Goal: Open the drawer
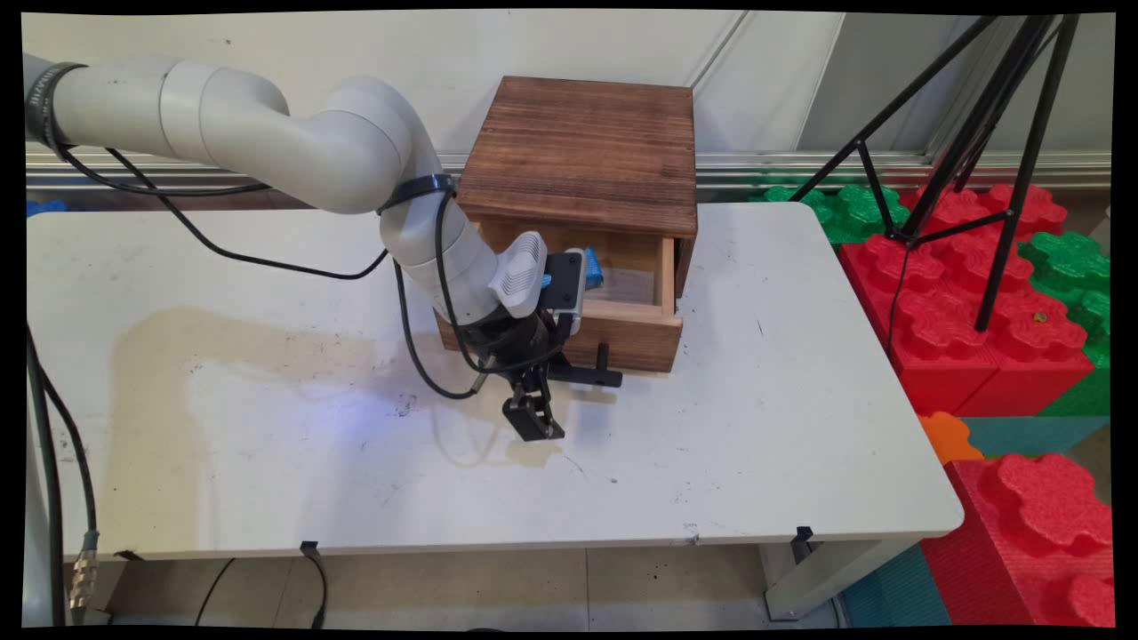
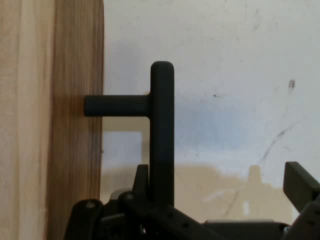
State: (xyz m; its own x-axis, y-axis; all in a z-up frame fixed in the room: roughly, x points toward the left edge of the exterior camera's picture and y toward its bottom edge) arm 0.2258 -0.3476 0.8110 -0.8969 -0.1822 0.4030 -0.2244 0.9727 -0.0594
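Gripper [image 1: 542,404] spread wide open just in front of the wooden drawer [image 1: 633,331], one finger [image 2: 141,180] right against the black T-handle [image 2: 162,132], the other well clear over the white table [image 1: 765,427].

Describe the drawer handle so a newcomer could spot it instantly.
Find the wooden box at the table's far edge; its drawer is pulled out toward the camera. The handle is the black bar standing off the drawer's front, beside the tool.

Wooden drawer box [image 1: 582,151] at the table's far edge, its drawer [image 1: 636,324] pulled partly open. A black T-shaped handle [image 2: 161,130] projects from the drawer front.
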